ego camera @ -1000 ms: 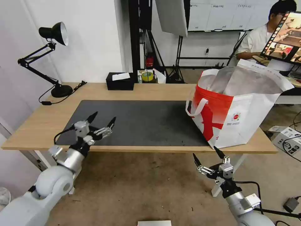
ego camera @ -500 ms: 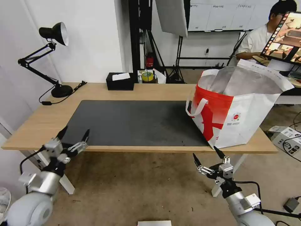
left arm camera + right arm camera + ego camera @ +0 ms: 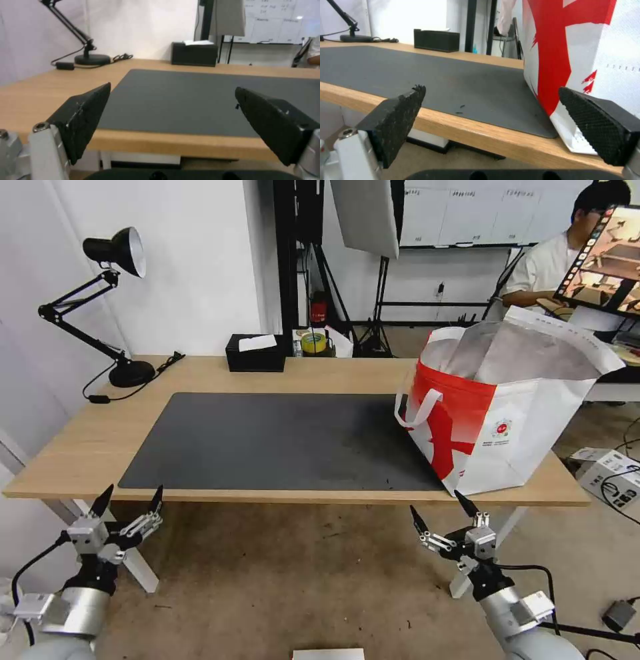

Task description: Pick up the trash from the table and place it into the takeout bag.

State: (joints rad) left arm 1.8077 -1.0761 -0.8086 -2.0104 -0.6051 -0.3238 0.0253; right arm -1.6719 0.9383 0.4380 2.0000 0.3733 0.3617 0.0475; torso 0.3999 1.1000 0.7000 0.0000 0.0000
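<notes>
The table (image 3: 80, 447) is a long light-wood top with a dark grey mat (image 3: 280, 440) lying bare. On its right end the white-and-red takeout bag (image 3: 513, 427) stands upright, its mouth open and the foil lining showing. The trash is out of view. In front of the table's front edge at the left corner, my left gripper (image 3: 132, 492) hangs open and holds nothing; its wrist view looks across the mat (image 3: 200, 100). My right gripper (image 3: 437, 503) is open and empty before the front edge, just in front of the bag (image 3: 586, 50).
A black desk lamp (image 3: 113, 253) stands at the table's back left. A black tissue box (image 3: 255, 353) sits at the back middle. Behind the table are stands and a tape roll (image 3: 312, 342). A white box (image 3: 613, 473) lies on the floor to the right.
My left gripper has drawn back from over the mat's front-left corner, down and to the left, to in front of the table's edge. The right arm has not moved.
</notes>
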